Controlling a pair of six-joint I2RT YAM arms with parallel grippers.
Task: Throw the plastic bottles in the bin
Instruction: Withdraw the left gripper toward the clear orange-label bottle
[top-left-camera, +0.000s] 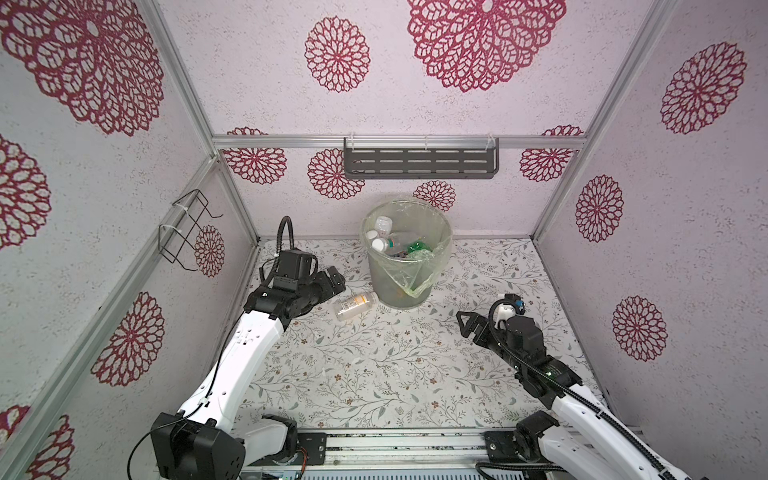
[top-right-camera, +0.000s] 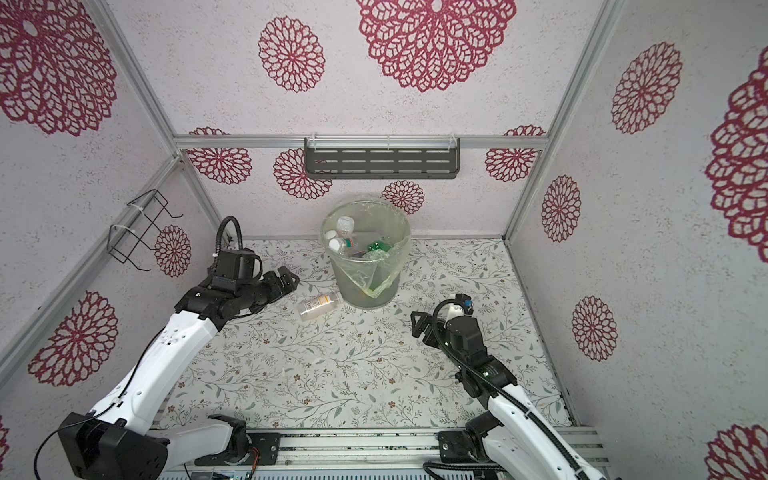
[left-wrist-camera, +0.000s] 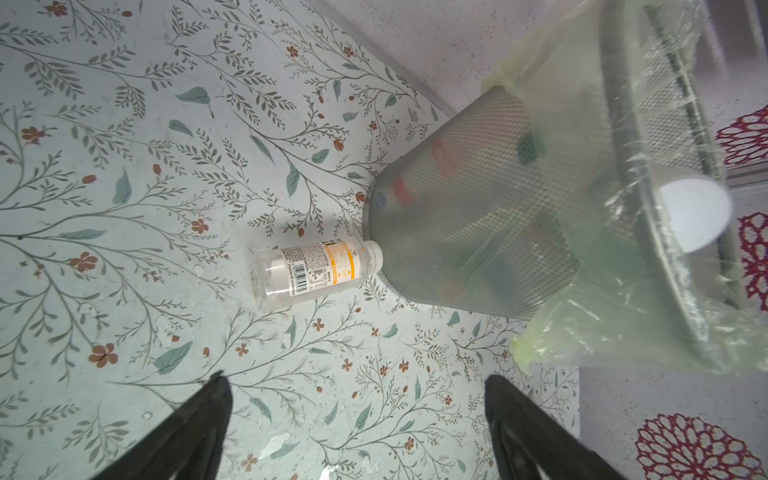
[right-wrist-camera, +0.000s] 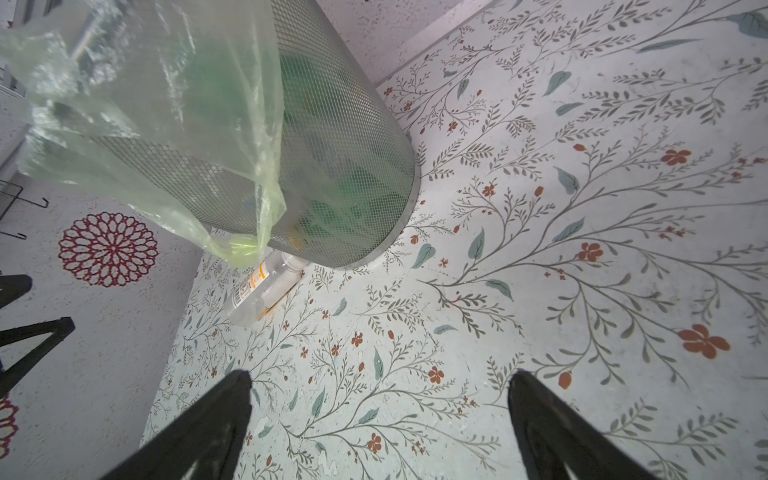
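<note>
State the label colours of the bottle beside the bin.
Bottle label: white with orange; clearest in left wrist view.

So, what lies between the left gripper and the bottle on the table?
Nothing: in the left wrist view only bare floral table lies between the open left gripper and the bottle.

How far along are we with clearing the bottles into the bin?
Done: several bottles already lie inside the bagged mesh bin. In hand: nothing; the left gripper and right gripper are both open and empty. Left: one clear orange-labelled bottle lies on the table, neck against the bin's base, nearest the left gripper.
</note>
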